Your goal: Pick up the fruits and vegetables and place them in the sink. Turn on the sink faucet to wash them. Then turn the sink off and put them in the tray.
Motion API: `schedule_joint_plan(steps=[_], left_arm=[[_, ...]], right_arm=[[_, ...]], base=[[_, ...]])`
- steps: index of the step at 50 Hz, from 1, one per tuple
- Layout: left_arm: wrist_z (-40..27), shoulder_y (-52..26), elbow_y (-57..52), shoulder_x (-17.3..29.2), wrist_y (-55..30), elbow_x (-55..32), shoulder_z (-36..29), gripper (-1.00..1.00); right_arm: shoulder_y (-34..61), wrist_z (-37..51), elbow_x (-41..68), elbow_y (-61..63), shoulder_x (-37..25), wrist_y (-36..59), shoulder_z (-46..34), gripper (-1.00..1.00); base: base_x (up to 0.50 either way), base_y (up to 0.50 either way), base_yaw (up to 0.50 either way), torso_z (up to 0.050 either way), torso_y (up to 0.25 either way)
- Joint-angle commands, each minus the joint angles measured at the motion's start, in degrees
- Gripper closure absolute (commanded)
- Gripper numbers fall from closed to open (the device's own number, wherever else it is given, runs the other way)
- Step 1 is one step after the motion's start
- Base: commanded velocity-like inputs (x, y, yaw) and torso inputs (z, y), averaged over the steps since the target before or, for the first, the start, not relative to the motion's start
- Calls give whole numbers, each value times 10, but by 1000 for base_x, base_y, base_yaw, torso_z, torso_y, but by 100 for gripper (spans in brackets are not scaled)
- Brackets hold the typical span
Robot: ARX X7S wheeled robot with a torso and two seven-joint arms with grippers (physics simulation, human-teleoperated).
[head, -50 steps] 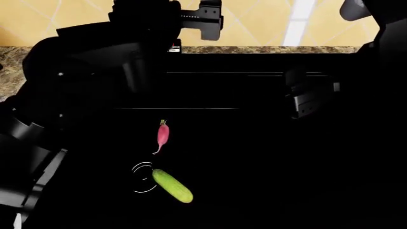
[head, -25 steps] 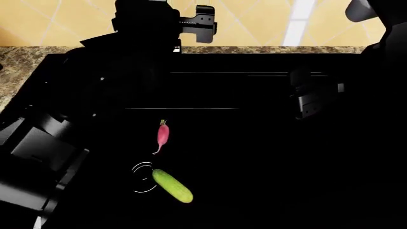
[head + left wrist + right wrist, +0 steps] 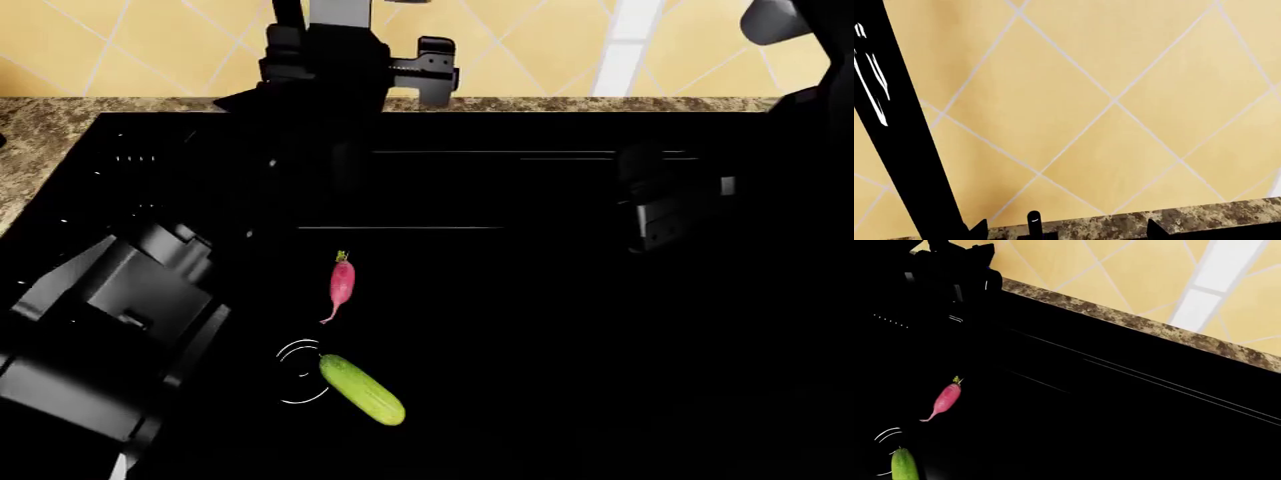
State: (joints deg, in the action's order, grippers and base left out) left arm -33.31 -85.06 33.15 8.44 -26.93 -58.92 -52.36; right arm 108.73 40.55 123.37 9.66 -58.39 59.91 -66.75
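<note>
The radish [image 3: 342,283] and cucumber [image 3: 362,389] lie apart on the sink [image 3: 534,300] floor. The left wrist view shows the faucet [image 3: 904,130] spout against wall tiles [image 3: 1121,100]. Neither tool's spread can be told.

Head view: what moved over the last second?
The left arm swung further over the glossy black sink, its tool easing down in the picture by the back wall. The pink-red radish, light-green cucumber and right tool hardly shifted.
</note>
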Motion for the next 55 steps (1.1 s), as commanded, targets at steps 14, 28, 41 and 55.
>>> schedule_joint_plan(steps=[14,28,41,55], left_arm=[[84,-28,208,-83,76,37,-32,-100],[82,-70,274,-84,165,-175,-249,-100],[73,-90,292,-84,184,-233,-302,-100],[68,-103,293,-84,195,-253,-333,-100]], right_arm=[[1,-5,-6,0,-12,9,5,-100],[0,-5,-5,4,-19,10,9,-100],[1,1,0,5,-19,11,9,-100],[3,3,-2,4,-20,16,11,-100]], base=[[0,0,0,0,0],[0,0,0,0,0],[0,0,0,0,-154],[0,0,0,0,0]])
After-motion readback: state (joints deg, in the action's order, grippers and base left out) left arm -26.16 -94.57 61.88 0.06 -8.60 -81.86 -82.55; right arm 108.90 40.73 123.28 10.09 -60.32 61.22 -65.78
